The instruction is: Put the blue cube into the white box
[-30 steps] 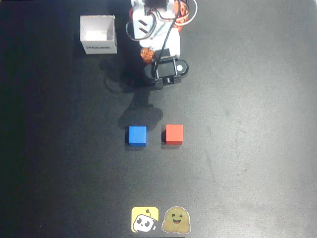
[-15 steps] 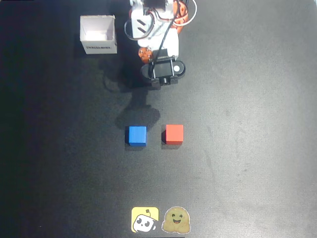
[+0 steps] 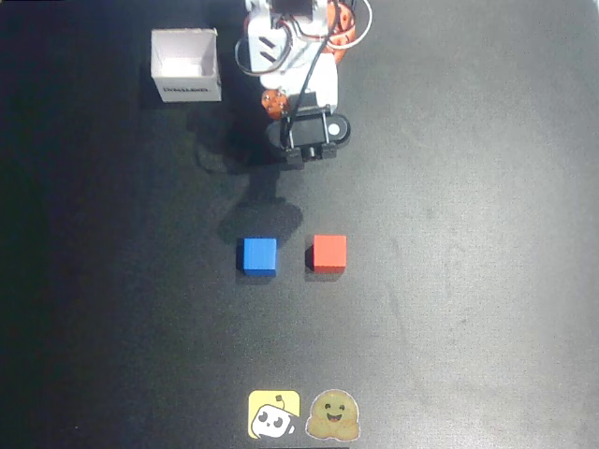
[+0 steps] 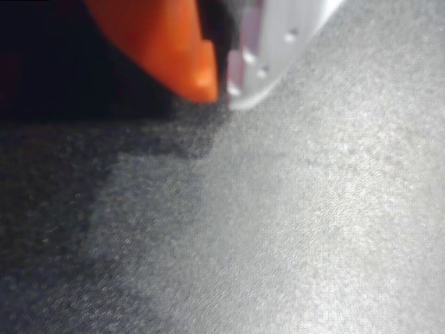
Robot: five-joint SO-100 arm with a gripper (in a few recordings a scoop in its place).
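Two stickers (image 3: 301,414), table's (image 3: 487,281) near edge. Blue cube (image 3: 259,255) mid-table, left of red cube (image 3: 328,253), apart. Gripper (image 4: 221,89): orange and white fingers pressed together, empty, above bare table. White box (image 3: 186,65) far left, upright.

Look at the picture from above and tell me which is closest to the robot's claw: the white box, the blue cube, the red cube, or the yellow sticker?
From the gripper in the overhead view:
1. The red cube, below it, and the blue cube, below left: too close to call.
2. The white box, upper left.
3. The yellow sticker, bottom edge.
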